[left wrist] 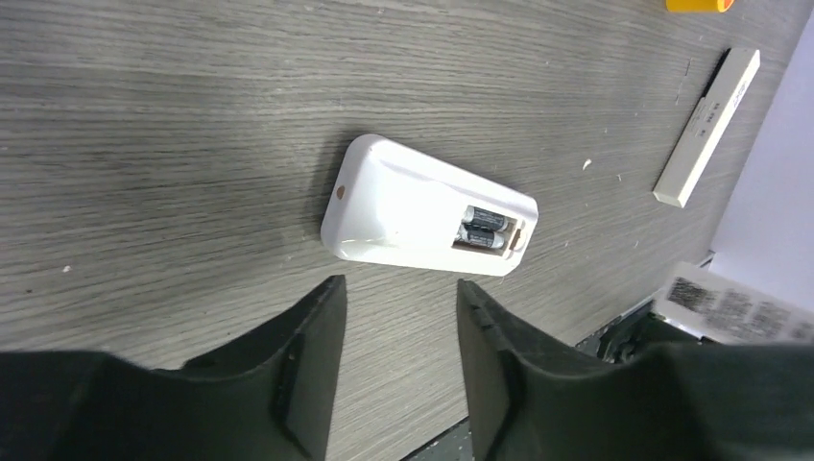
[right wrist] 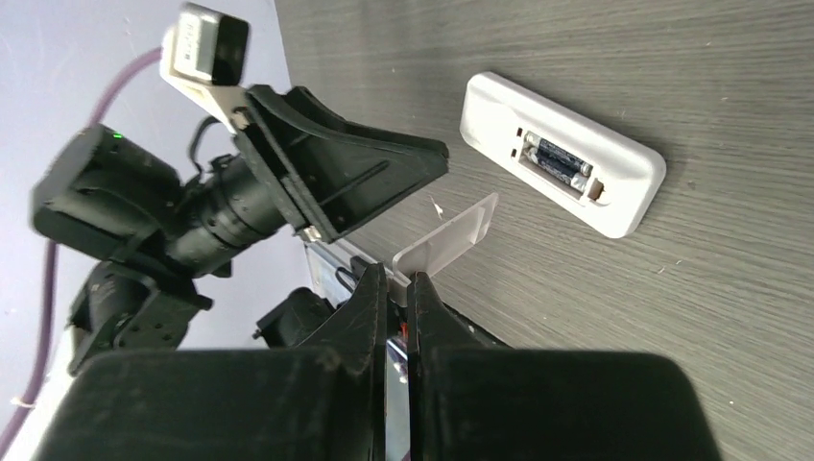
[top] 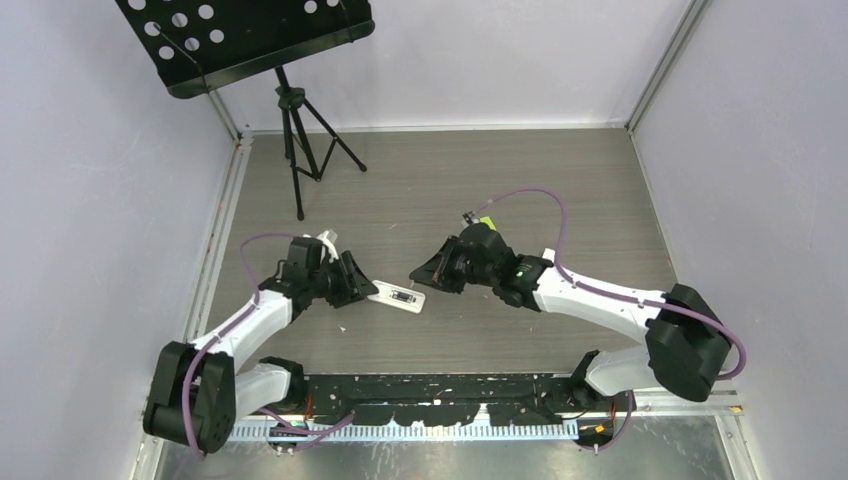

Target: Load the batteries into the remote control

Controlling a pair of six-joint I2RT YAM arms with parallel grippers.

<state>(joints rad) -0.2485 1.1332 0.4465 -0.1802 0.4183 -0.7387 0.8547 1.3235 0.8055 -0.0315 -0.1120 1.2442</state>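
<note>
Pinching cover (right wrist: 451, 235): right fingers (right wrist: 367, 322) | batteries (right wrist: 560, 161): seated in remote (right wrist: 626, 182)

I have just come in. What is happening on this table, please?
Two robot arms are working on a white remote that lies back side up on the table. Two batteries already sit in its open compartment. The right hand is shut on a thin white plate, probably the battery cover, near the remote. The left hand is open close to the remote and touches nothing.
</note>
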